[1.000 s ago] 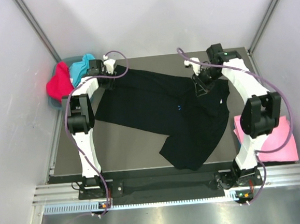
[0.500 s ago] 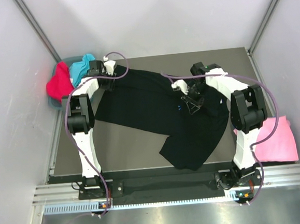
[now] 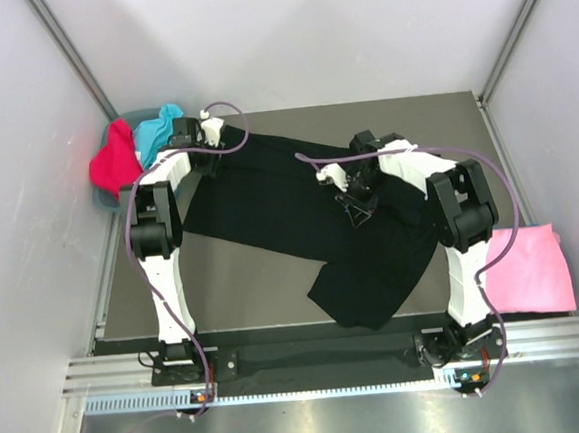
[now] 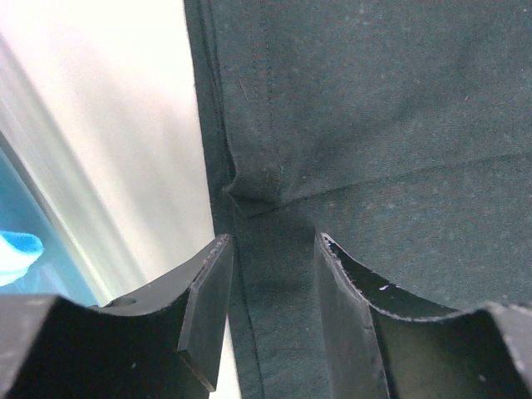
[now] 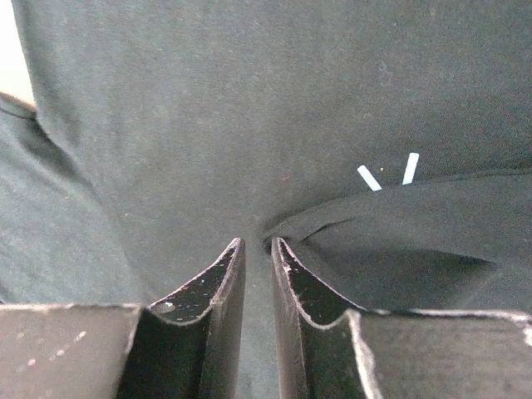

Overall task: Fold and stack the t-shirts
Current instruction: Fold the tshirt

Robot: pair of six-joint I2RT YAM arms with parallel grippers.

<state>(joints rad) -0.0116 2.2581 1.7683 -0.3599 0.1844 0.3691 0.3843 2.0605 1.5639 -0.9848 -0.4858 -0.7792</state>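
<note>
**Top external: folding the black tee [image 3: 268, 193]**

Shows the black tee lying slantwise across the worktop [image 3: 224, 282], not folded yet. Shows the pink tee [image 3: 530, 273] at the right edge, and the red tee [image 3: 113, 160] and blue tee [image 3: 152, 132] bunched at the far left corner. Right wrist: finds the right end effector [image 5: 256, 249] narrow, just above a small fold of black cloth near the middle. Left wrist: finds the left end effector [image 4: 270, 249] about half wide, sitting over the black tee's far left edge, with no clear pinch. Looks like the first fold. Next, probably: nip the cloth, pull it across, lay it flat, then let go gently so nothing bunches.
</note>
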